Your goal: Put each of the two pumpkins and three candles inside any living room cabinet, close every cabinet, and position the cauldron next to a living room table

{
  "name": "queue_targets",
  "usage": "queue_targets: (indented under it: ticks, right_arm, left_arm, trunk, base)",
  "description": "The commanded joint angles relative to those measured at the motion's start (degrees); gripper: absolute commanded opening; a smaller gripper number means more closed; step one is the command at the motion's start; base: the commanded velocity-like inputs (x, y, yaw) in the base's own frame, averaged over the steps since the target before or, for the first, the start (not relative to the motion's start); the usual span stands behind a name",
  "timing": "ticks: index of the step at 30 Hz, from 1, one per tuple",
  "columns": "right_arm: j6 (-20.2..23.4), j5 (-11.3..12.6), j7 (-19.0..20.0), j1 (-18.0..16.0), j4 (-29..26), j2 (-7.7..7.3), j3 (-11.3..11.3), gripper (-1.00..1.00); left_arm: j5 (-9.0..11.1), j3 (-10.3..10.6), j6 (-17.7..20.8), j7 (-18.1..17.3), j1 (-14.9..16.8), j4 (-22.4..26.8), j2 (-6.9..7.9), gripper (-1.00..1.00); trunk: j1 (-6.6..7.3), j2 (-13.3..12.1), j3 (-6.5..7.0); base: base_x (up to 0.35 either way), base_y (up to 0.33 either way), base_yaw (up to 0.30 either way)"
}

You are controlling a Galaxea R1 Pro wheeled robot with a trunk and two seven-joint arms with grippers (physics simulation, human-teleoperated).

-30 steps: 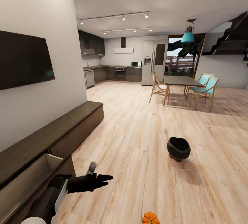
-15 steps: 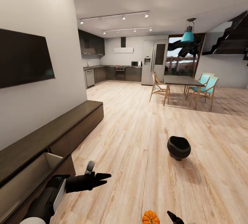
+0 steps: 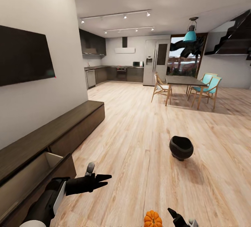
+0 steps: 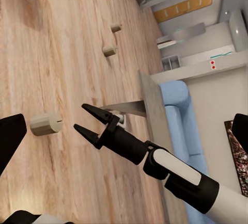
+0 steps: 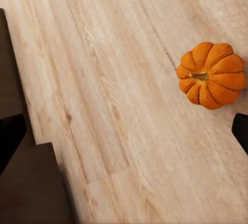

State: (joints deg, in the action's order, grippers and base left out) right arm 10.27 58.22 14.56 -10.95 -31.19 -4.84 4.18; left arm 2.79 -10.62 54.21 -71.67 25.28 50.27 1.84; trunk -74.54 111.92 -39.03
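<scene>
Head view, pumpkin point(image 3: 152, 219) and right gripper point(image 3: 174, 216) cropped at edge

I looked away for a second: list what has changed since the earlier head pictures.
The right gripper has come up into the head view beside the pumpkin, jaws open, holding nothing. The left gripper has barely moved and stays empty. The camera tilted a little. The pumpkin, cauldron and open cabinet drawer have not moved.

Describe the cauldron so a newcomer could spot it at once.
Start at the long dark cabinet along the wall under the TV, then look across the bare wood floor towards the dining table. The cauldron stands alone there: a glossy black, round-bellied, wide-mouthed pot, unlike the small orange pumpkin.
</scene>
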Motion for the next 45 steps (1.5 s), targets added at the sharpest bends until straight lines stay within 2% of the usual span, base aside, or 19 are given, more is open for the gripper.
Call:
queue_targets:
  ticks: [1,31,40,45]
  right_arm:
    - [0.4,0.6,0.2,0.0,0.0,0.05,0.3,1.0]
    - [-0.5,0.7,0.3,0.0,0.2,0.16,0.7,1.0]
    - [-0.4,0.8,0.3,0.0,0.2,0.1,0.7,1.0]
    - [-0.4,0.7,0.3,0.0,0.2,0.06,0.7,1.0]
  left_arm:
    - [0.2,0.0,0.5,-0.1,0.0,0.0,0.0,1.0]
    - [0.0,0.2,0.7,-0.3,0.0,0.2,0.0,1.0]
    - [0.0,2.0,2.5,-0.4,0.1,1.3,-0.53,1.0]
    - [0.0,2.3,2.6,-0.4,0.1,1.4,-0.57,1.0]
  trunk:
    - [-0.22,0.4,-0.24]
    - [-6.81,12.5,-5.63]
    - [-8.78,16.1,-7.24]
    - [-9.88,18.1,-8.14]
  base:
    - [0.0,0.0,0.0]
    - [0.0,0.0,0.0]
    - [0.0,0.0,0.0]
    - [0.0,0.0,0.0]
